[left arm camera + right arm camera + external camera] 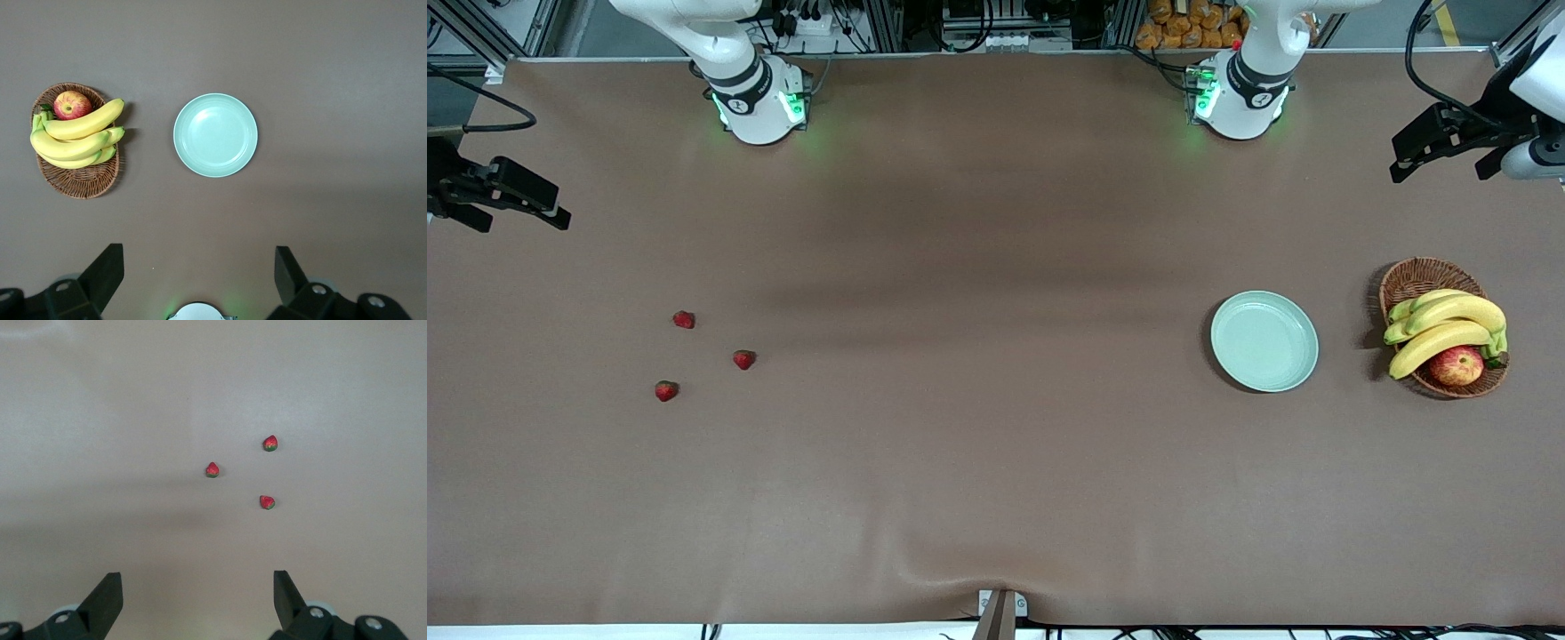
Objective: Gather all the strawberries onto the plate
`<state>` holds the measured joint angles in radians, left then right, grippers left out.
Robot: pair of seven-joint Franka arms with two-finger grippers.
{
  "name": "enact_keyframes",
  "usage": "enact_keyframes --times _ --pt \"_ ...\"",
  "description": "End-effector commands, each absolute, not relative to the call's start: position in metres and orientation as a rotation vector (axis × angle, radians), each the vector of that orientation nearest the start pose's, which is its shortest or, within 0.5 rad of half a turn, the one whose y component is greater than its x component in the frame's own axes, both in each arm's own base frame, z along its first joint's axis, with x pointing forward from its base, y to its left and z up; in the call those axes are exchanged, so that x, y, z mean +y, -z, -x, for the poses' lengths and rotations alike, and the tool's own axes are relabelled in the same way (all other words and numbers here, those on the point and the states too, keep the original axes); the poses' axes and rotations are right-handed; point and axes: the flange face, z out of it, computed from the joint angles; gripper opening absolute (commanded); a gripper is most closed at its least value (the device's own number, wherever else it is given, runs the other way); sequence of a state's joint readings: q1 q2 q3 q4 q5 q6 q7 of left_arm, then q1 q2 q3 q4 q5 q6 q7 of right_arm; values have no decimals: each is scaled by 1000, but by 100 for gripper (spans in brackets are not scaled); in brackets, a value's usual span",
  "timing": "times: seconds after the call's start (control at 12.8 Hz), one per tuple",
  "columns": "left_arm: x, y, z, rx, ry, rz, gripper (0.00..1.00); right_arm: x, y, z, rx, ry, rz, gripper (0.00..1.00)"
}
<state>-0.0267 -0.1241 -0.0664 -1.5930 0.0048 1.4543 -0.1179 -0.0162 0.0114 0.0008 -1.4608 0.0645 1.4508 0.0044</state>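
Three strawberries (684, 319) (744, 359) (666, 390) lie loose on the brown table toward the right arm's end; the right wrist view shows them too (269, 443) (212, 469) (267, 502). The pale mint plate (1264, 341) (215, 135) sits bare toward the left arm's end. My right gripper (520, 222) (197, 577) hangs open high over the right arm's end of the table, well apart from the berries. High over the left arm's end, my left gripper (1440, 169) (198, 253) is also open and holds nothing.
A brown wicker basket (1423, 280) (80, 183) stands beside the plate at the left arm's end, holding bananas (1445, 324) (77, 137) and a red-yellow apple (1456, 365) (72, 105). Both arm bases stand along the table edge farthest from the front camera.
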Motion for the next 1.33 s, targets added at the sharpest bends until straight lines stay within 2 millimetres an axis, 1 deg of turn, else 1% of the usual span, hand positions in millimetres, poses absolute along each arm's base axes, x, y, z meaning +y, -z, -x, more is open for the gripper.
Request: enact_keyframes --times 0.0,0.16,0.55,0.7,0.86,1.1,1.25 --pt "-45 -677 -500 -48 17 3111 100 1 -662 -543 31 -30 3064 100" --pt "-44 -676 -507 -48 19 3109 100 0 -662 -543 33 -30 3064 100" --pt "-43 -679 -507 -38 28 3100 100 1 -662 -543 33 -31 3064 100" --pt "-44 -674 -508 -33 14 3100 100 1 -662 -543 33 -31 3064 100" --pt "-42 -671 -509 -40 4 3101 100 1 -661 -544 33 -33 3063 100" --pt "-38 -675 -510 -53 19 3105 100 2 -661 -544 33 -33 3064 100" --pt "-38 -673 -515 -55 35 3111 100 2 -661 -544 33 -33 3064 100"
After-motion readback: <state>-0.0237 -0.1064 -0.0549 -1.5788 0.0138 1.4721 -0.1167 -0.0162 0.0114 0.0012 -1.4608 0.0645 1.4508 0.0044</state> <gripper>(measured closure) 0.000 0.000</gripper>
